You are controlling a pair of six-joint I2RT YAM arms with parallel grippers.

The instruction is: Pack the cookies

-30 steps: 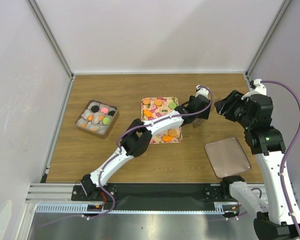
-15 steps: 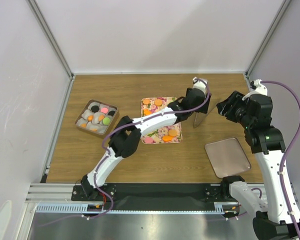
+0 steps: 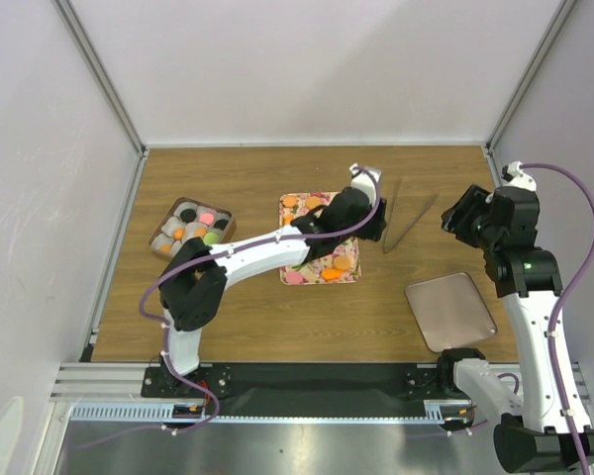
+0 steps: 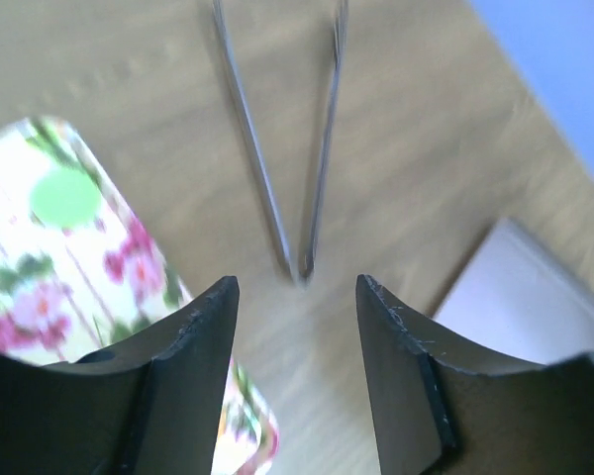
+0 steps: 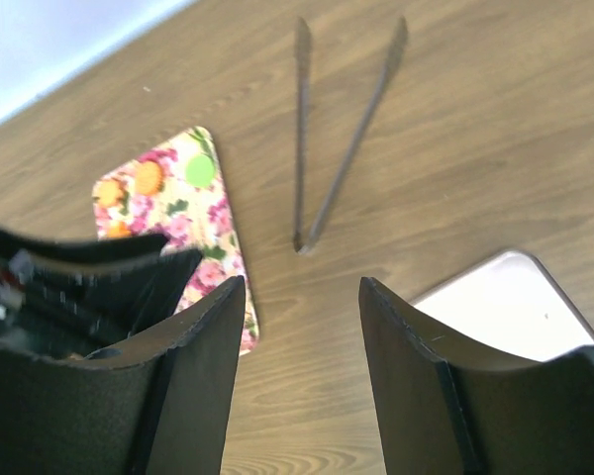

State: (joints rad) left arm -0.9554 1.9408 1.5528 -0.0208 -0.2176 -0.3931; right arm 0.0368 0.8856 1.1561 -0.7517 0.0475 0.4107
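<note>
Pulled back leftward off the tongs (image 3: 411, 223) since a second ago: left gripper (image 3: 371, 220), with cookies (image 3: 295, 210) on floral tray (image 3: 345, 263) at its 9 o'clock. Left wrist: jaws apart, empty; green cookie (image 4: 65, 195) at 10 o'clock. Right wrist: right gripper (image 5: 302, 282) parted, empty; cookies at 10 o'clock.

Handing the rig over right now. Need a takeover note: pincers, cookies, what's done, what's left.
Pincers: left pincer open and empty, above the tongs' tip, beside the floral tray. Right pincer open and empty, raised near the tongs.
Tongs: lying on the table, touched by neither pincer.
Cookies: several loose on the floral tray, others in white cups in the brown box.
Done: box partly filled.
Left: likely pick up the tongs, move the tray's cookies to the box, then perhaps fit the grey lid.
</note>
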